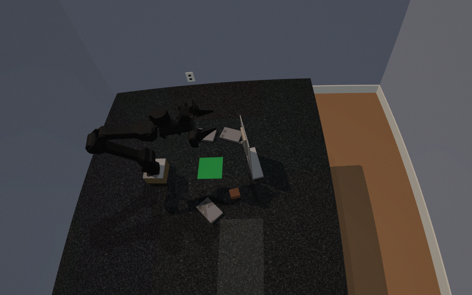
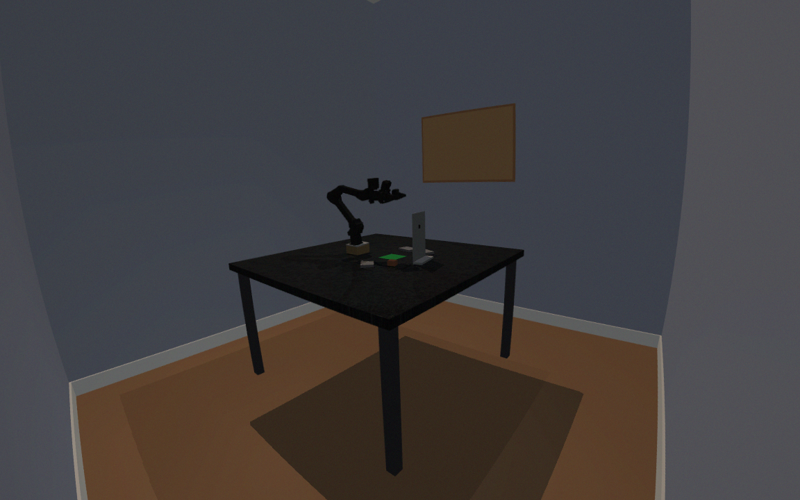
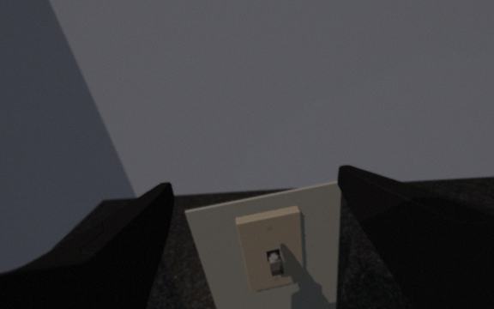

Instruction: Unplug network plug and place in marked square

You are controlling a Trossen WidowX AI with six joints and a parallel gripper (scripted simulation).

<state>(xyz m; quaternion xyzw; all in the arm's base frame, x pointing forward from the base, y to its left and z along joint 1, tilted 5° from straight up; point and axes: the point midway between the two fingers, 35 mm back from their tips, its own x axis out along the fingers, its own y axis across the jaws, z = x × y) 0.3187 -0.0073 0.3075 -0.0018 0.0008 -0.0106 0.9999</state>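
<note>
My gripper (image 1: 214, 119) (image 2: 404, 195) (image 3: 256, 182) is open wide and empty, raised above the table and back from the panel. The upright pale panel (image 1: 246, 148) (image 2: 418, 242) (image 3: 221, 249) carries a beige socket plate (image 3: 256, 246) on the side facing me. The small pale plug (image 3: 275, 265) sits in the socket opening, seen low between the fingers in the wrist view. Its thin tab is too small to make out clearly. The green marked square (image 1: 210, 168) (image 2: 392, 256) lies on the table between my base and the panel, with nothing on it.
A pale flat block (image 1: 231, 134) lies near the panel, another (image 1: 209, 136) shows partly behind a finger, and a third (image 1: 209, 210) lies on the square's other side. An orange-brown block (image 1: 234, 193) (image 2: 392, 262) lies near the square. The panel's foot (image 1: 256, 166) extends behind it.
</note>
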